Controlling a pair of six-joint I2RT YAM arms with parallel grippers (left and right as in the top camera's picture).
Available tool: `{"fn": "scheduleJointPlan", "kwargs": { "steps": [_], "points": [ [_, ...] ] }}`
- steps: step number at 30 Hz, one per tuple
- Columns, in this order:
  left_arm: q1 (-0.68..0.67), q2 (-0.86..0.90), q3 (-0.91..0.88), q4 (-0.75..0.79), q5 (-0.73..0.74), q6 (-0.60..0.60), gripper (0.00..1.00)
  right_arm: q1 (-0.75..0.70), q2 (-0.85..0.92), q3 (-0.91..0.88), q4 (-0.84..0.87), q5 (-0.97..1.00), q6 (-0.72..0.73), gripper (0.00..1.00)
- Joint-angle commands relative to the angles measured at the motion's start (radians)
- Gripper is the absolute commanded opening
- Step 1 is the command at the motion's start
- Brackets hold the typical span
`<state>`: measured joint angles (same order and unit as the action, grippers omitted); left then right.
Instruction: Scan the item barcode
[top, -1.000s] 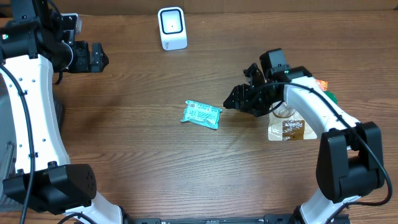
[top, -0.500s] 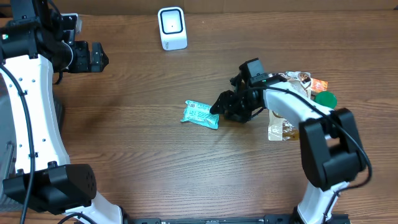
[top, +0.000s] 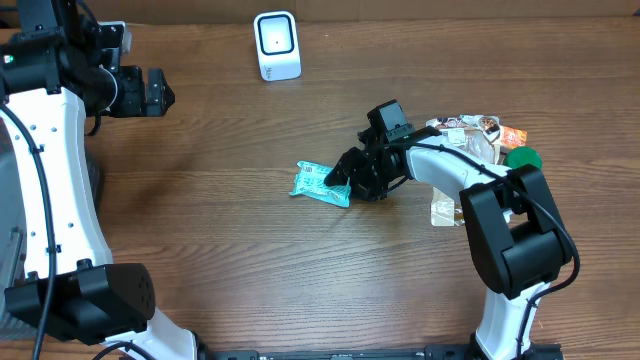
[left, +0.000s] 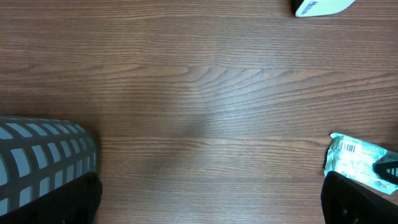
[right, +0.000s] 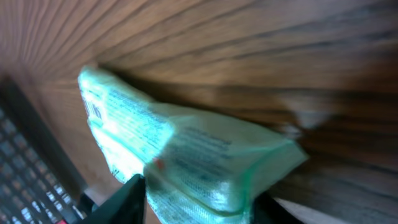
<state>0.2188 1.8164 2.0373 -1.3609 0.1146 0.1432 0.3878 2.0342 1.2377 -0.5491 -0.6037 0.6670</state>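
Packet (top: 323, 184) flat on table (top: 200, 250), its right end between the fingers of right gripper (top: 342, 180); clamped or not, cannot tell. Farther off, left gripper (top: 160, 93) wide open, holding nothing. Farthest, scanner (top: 277, 45): lift and scan not yet done.

- One green packet (top: 320, 183) is lying mid-frame.
- One white scanner (top: 277, 45) is standing at top centre.
- One green disc (top: 522, 158) is sitting at right.
- Several pouches (top: 470, 128) are overlapping at right, too jumbled for counting.
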Motion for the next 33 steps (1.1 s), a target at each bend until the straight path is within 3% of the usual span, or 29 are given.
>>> {"fn": "scheduleJointPlan", "kwargs": {
  "steps": [1, 5, 14, 20, 33],
  "points": [
    [0.009, 0.003, 0.000, 0.004, -0.007, 0.025, 1.00, 0.005, 0.031, -0.009, 0.008, 0.026, 0.014, 0.31],
    [0.009, 0.003, 0.000, 0.004, -0.007, 0.025, 0.99, 0.005, 0.031, -0.009, 0.027, 0.025, 0.013, 0.04],
    [0.009, 0.003, 0.000, 0.004, -0.007, 0.025, 0.99, 0.004, 0.003, -0.005, 0.059, -0.049, -0.115, 0.04],
    [0.011, 0.003, 0.000, 0.004, -0.008, 0.025, 1.00, 0.002, -0.120, 0.000, 0.034, -0.053, -0.256, 0.04],
    [0.010, 0.003, 0.000, 0.004, -0.011, 0.026, 1.00, -0.134, -0.386, 0.000, -0.113, -0.211, -0.377, 0.04]
  ]
}}
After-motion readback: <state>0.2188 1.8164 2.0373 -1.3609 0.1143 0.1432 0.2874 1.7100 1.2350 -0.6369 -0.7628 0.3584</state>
